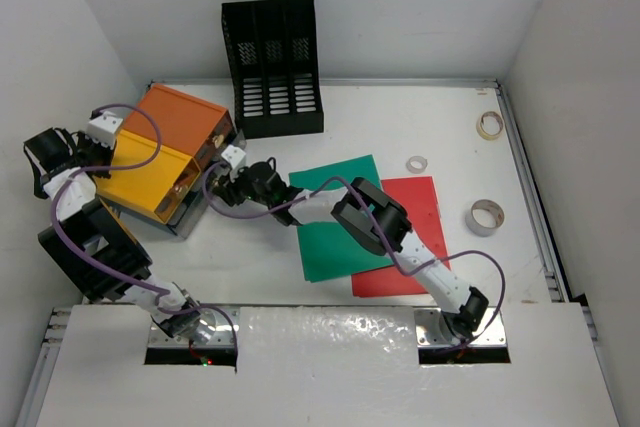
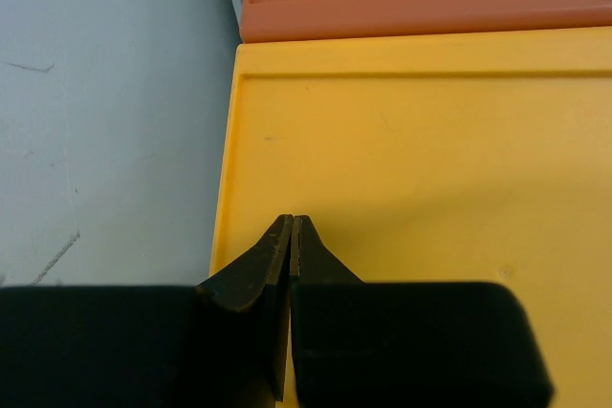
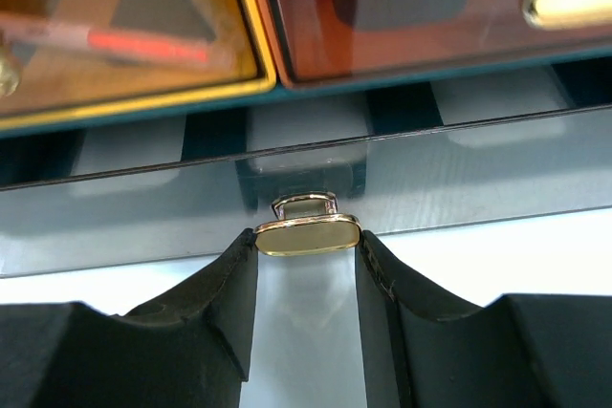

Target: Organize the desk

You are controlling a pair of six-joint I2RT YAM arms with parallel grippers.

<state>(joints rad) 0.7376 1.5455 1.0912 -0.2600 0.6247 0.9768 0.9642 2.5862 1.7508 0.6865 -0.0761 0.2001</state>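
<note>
Right fingers (image 3: pixel 220 303) pinching gold drawer pull (image 3: pixel 306 234), left fingers (image 2: pixel 268 265) closed above drawer box (image 1: pixel 165 152)

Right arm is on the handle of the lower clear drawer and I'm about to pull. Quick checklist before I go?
1. Right gripper on the gold handle: ok, both fingers press its ends.
2. Handle centred in the grip: ok in the right wrist view.
3. Left gripper bracing the drawer box: cannot tell. It is shut over the yellow top, but contact is unclear.
4. Room for the drawer before the green folder: cannot tell. The arm covers much of the desk between.
5. Purple cable clear of the drawer front: cannot tell. It loops close by the right wrist.
</note>
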